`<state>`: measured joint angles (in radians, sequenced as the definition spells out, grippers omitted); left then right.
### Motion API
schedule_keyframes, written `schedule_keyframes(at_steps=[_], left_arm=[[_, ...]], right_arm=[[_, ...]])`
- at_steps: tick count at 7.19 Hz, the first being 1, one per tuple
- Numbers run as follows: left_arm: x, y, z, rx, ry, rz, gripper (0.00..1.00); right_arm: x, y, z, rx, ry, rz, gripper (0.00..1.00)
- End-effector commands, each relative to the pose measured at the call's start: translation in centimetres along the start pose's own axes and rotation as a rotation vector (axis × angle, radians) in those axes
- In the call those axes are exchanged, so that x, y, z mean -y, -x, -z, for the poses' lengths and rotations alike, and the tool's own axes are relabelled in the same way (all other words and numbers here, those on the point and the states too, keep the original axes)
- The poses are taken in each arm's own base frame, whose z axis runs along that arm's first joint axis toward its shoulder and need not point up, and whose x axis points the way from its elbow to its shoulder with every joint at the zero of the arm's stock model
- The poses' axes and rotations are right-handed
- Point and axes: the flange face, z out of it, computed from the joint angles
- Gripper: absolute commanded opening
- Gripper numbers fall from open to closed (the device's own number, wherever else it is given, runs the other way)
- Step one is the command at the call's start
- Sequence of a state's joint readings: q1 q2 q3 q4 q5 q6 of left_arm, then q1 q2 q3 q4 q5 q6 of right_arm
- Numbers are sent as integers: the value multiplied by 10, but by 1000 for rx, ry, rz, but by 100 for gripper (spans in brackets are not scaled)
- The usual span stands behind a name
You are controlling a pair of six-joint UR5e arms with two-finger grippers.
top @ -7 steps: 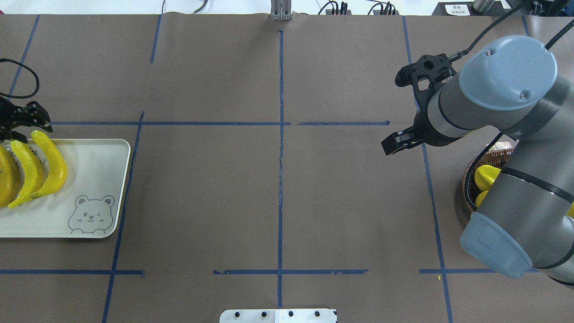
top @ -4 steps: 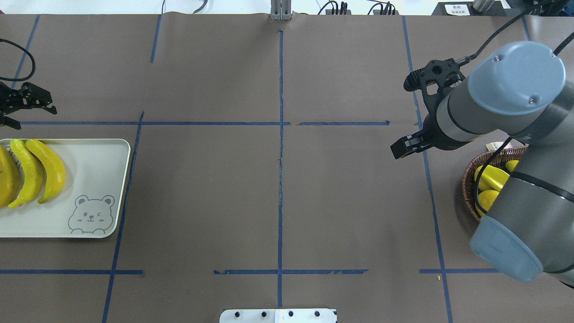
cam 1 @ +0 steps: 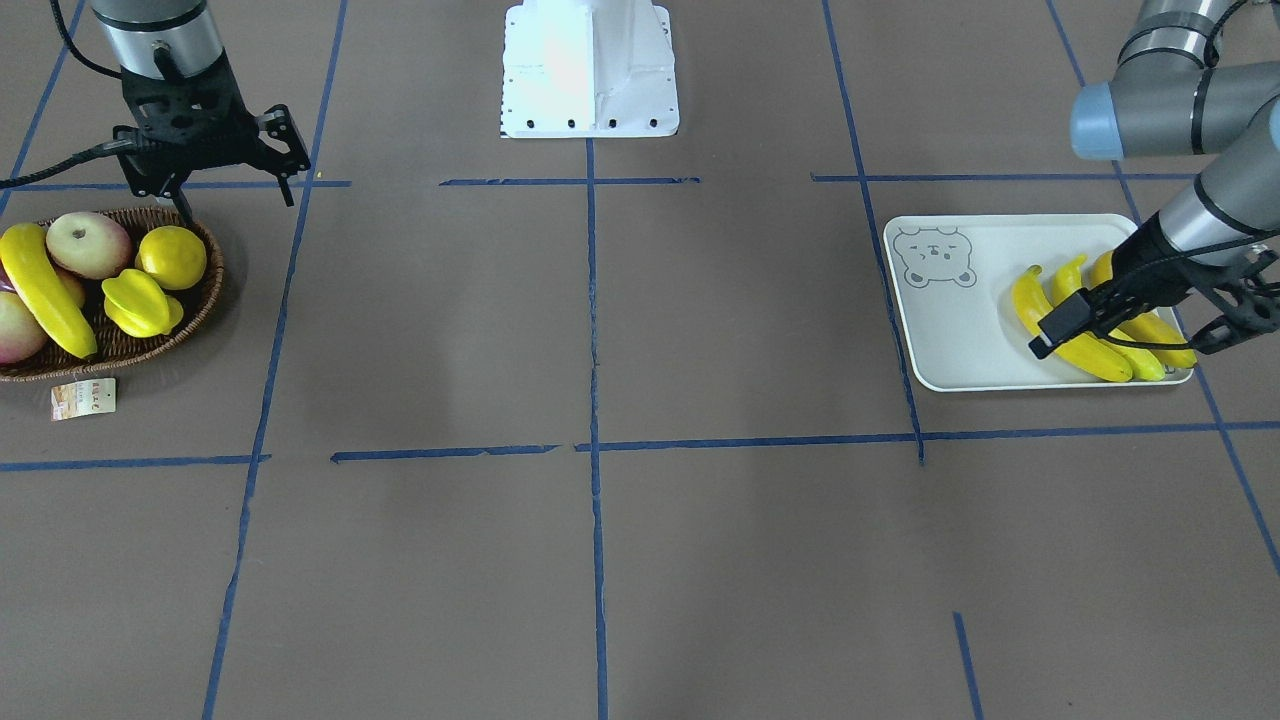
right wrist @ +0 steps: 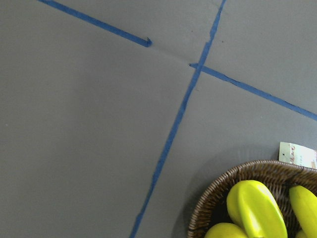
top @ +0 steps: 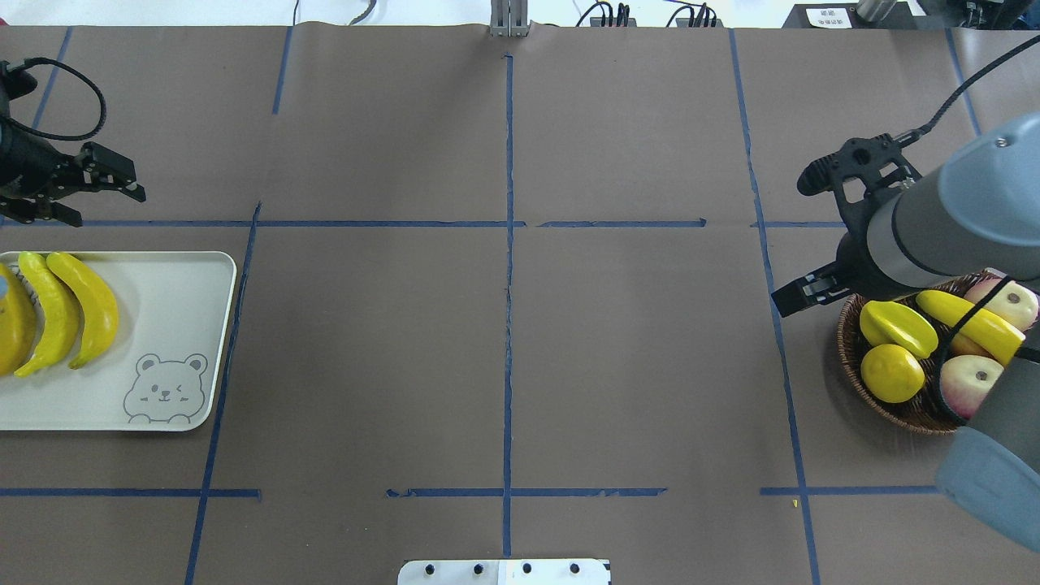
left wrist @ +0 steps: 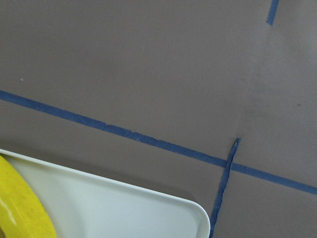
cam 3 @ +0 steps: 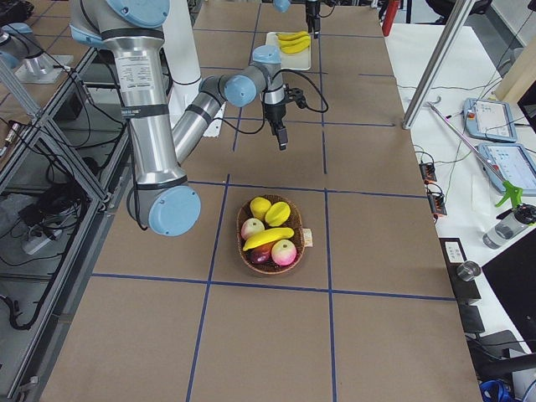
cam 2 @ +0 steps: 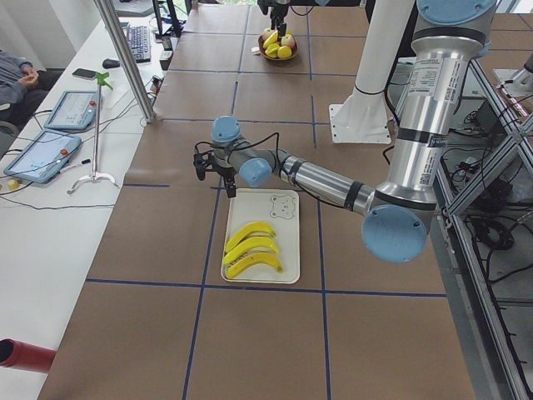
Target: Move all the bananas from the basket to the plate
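Plate (top: 166,284) bananas (top: 91,307): three, side by side.
Basket (top: 846,335) banana (top: 972,322): one.
Left gripper (top: 110,208): spread wide, holding nothing.
Right gripper (top: 792,244): spread wide, holding nothing.

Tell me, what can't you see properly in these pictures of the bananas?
- Overhead view: a yellow banana on the plate is cut off by the picture's left edge.
- Front-facing view: the left gripper hides parts of the bananas.
- Overhead view: the right arm covers one side of the basket.
- Front-facing view: the writing on the paper tag is too small to read.
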<state>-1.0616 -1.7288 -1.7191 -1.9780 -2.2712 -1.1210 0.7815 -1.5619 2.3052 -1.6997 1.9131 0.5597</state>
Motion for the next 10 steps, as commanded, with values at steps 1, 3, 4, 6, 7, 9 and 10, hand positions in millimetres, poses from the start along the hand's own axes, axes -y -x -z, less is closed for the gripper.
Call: schedule_keyframes(at_steps=[1, 3, 4, 6, 7, 9, 10], left_arm=[[-5, -4, -1, -6, 6, -11, 100], [-6, -6, 1, -12, 5, -16, 100], [-7, -8, 2, -14, 6, -18, 100], [-8, -8, 5, -18, 2, -22, 100], [-10, -8, 6, -19, 2, -23, 100], [-10, -6, 6, -17, 3, -21, 100], [-11, -6, 5, -17, 4, -21, 100]], right_arm=[[-49, -86, -14, 35, 8, 86, 99], [-76, -155, -50, 101, 14, 137, 99], [-94, -180, -78, 122, -11, 153, 99], [-110, -206, -117, 118, 27, 127, 99], [-113, -211, -124, 110, 39, 120, 99], [-120, -222, -143, 105, 77, 100, 86], [-121, -226, -148, 100, 85, 99, 83]])
